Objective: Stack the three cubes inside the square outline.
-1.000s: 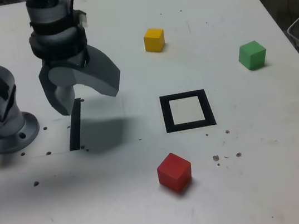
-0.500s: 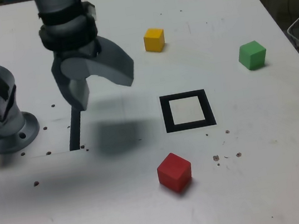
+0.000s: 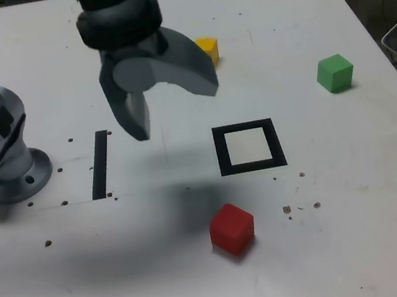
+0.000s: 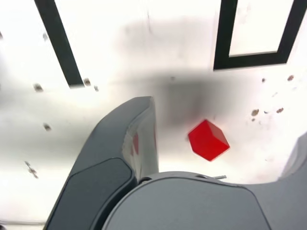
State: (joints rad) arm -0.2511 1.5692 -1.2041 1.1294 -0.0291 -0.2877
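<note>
End effector (image 3: 165, 97) hangs jaws apart and empty above the surface (image 3: 354, 192), red cube (image 3: 231, 228) at its five o'clock (light, rigid, matte — pinch opposite flat faces).

Red cube (image 3: 231, 228) lower centre of exterior view, bare worktop (image 3: 354, 192) all round. Square outline (image 3: 248, 146) unoccupied. Arm base (image 3: 2, 159) blocks left edge.

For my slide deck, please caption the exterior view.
Open gripper hovers above the table, red cube, yellow cube and green cube all outside the empty square outline.
</note>
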